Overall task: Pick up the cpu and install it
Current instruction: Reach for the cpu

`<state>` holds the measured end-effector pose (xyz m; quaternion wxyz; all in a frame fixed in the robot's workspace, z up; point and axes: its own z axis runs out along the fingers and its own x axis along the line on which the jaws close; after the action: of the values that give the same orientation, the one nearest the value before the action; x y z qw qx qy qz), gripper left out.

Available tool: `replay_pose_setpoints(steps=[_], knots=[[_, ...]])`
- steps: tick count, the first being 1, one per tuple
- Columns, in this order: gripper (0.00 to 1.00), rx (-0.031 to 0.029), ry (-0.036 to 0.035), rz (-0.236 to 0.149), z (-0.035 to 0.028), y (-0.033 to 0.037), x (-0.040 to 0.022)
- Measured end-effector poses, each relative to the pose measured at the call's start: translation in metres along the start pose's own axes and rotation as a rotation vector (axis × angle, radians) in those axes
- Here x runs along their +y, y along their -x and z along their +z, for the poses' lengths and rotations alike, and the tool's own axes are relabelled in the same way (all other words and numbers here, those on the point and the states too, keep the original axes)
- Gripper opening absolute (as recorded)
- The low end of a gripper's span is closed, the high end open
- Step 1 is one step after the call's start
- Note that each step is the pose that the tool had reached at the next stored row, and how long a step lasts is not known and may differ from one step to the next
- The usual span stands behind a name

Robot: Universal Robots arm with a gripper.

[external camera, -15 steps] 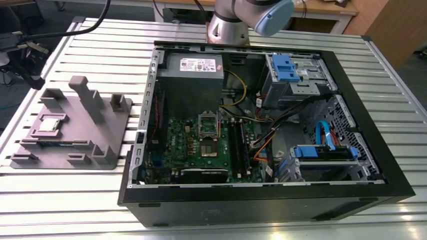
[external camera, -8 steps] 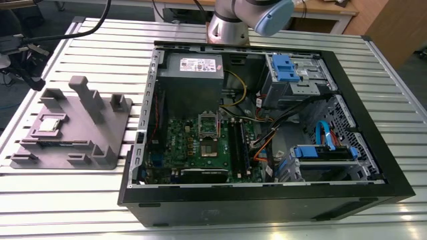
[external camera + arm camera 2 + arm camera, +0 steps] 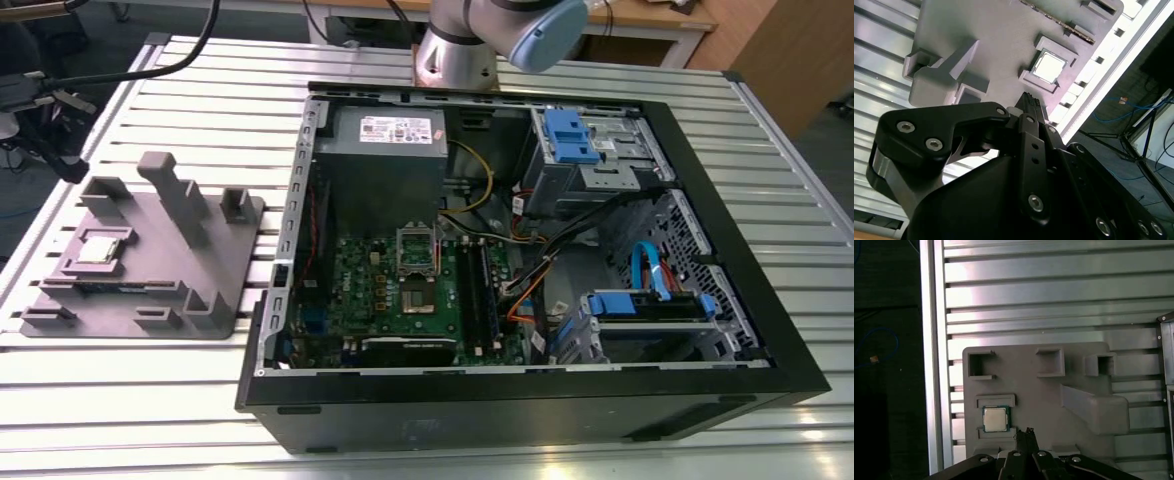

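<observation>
One slatted metal bench (image 3: 134, 420) carries an open computer case (image 3: 747, 380) across the middle and the exterior view's right, with a green motherboard (image 3: 400, 290) lying inside. A grey plastic tray (image 3: 160, 270) with upright posts sits beside it at the exterior view's left. The cpu (image 3: 102, 247) (image 3: 995, 419) (image 3: 1049, 67) lies flat in a square recess of that tray. In both wrist views the end effector (image 3: 1026, 434) (image 3: 1030, 100) hovers above the tray near the cpu, closed and gripping nothing.

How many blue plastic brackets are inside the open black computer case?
2. One blue plastic bracket tops the far drive bay; a second bracket the near bay. More may be hidden.
</observation>
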<state>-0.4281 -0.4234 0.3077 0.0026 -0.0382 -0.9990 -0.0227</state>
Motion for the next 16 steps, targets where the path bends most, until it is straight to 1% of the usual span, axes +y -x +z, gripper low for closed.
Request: replay_pose_setpoints(steps=[3, 12, 16], knots=[[0.11, -0.0002, 0.0002, 0.0, 0.0012, -0.001, -0.0002], [0.11, 0.0001, 0.0, 0.0, 0.0015, -0.002, -0.0003], [0.11, 0.0001, 0.0, 0.0, 0.0035, -0.0028, -0.0004]])
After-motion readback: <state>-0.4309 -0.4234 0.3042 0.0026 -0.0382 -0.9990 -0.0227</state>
